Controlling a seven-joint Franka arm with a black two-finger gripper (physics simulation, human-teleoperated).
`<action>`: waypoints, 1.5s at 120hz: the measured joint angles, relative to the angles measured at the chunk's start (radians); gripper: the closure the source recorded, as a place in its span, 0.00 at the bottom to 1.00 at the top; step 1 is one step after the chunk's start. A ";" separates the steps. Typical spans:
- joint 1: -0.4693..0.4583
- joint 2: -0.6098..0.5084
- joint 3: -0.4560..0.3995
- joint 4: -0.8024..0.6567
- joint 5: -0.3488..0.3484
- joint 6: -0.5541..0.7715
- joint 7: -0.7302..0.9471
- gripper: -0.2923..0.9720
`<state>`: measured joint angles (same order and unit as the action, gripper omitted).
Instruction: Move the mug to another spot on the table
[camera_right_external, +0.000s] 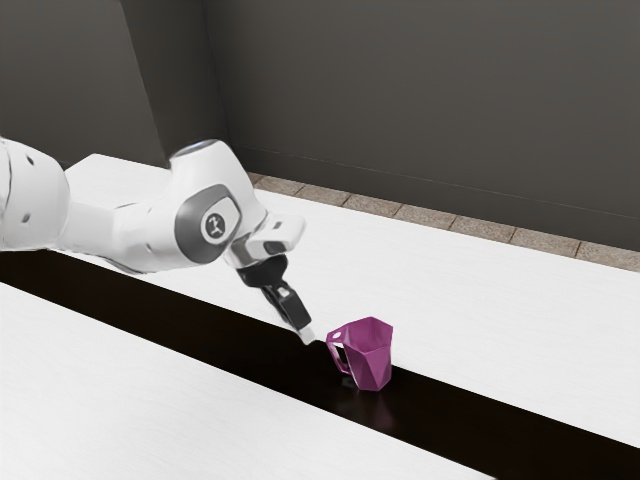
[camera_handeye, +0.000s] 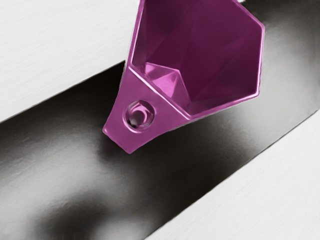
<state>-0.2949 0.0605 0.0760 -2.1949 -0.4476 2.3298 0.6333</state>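
A purple faceted mug (camera_right_external: 368, 352) stands upright on the dark strip (camera_right_external: 180, 310) that runs across the white table (camera_right_external: 480, 290). Its handle (camera_right_external: 338, 352) points toward the exterior view's left. My gripper (camera_right_external: 303, 333) slants down from the upper left and hangs just above the strip, a short way left of the handle and not touching it. In the wrist view the mug (camera_handeye: 200, 60) is seen from above with its empty inside showing, and its handle (camera_handeye: 137, 117) sticks out toward my hand.
White tabletop (camera_right_external: 120, 400) lies on both sides of the dark strip. A tiled floor edge (camera_right_external: 480, 228) and a dark wall (camera_right_external: 420, 90) lie behind the table. My arm's white links (camera_right_external: 130, 225) reach over the table's left part.
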 joint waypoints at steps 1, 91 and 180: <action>0.000 0.005 -0.001 0.000 -0.009 0.007 0.011 0.27; 0.037 0.221 -0.054 0.047 -0.250 0.229 0.784 0.28; 0.035 0.272 -0.068 0.088 -0.409 0.244 1.085 0.61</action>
<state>-0.2597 0.3329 0.0077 -2.1071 -0.8562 2.5734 1.7179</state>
